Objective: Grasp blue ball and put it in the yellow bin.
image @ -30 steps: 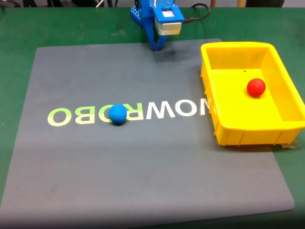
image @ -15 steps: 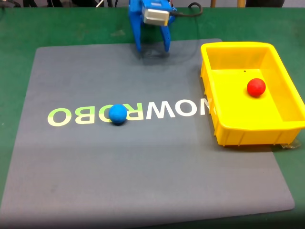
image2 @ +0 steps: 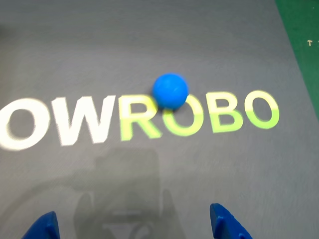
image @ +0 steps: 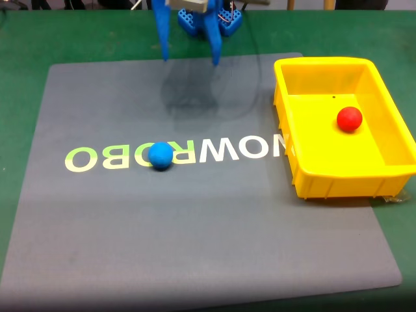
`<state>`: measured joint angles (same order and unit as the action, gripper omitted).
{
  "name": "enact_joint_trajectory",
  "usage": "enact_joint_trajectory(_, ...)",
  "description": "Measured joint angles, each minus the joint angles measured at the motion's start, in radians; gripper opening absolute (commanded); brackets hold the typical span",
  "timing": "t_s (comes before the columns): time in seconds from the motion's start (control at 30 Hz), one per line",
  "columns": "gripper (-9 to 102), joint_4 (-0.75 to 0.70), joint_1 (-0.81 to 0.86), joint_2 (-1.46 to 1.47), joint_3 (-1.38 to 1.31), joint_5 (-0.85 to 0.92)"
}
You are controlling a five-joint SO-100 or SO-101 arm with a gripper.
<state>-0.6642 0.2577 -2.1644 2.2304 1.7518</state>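
The blue plastic hand [image: 189, 58] is seen spread wide above the far edge of the mat, nothing held or touched between its pointed fingers [image2: 227, 224]. Beneath it, a green desk [image: 97, 39] is covered by a flat, matte grey mat [image: 195, 234] printed with white and lime letters. To the hand's right in the fixed view, the glossy yellow bin [image: 325, 175], rectangular with sloped walls, is seen holding a red ball [image: 349, 119]. The smooth blue ball [image: 160, 155] is seen resting on the lettering, well apart from the hand
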Motion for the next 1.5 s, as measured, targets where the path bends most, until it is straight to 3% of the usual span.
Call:
enact_joint_trajectory(0.37, 34, 0.044, 0.025, 0.561, -0.414, 0.005)
enact_joint_trajectory(0.97, 33, 0.049, 0.044, 1.058, -0.839, 0.005)
enact_joint_trajectory(1.1, 26, 0.051, 0.044, 1.111, -0.89, 0.005)
enact_joint_trajectory(1.23, 0, 0.051, 0.044, 1.131, -0.9, 0.005)
enact_joint_trajectory(1.5, 0, 0.049, 0.038, 1.134, -0.9, -0.017)
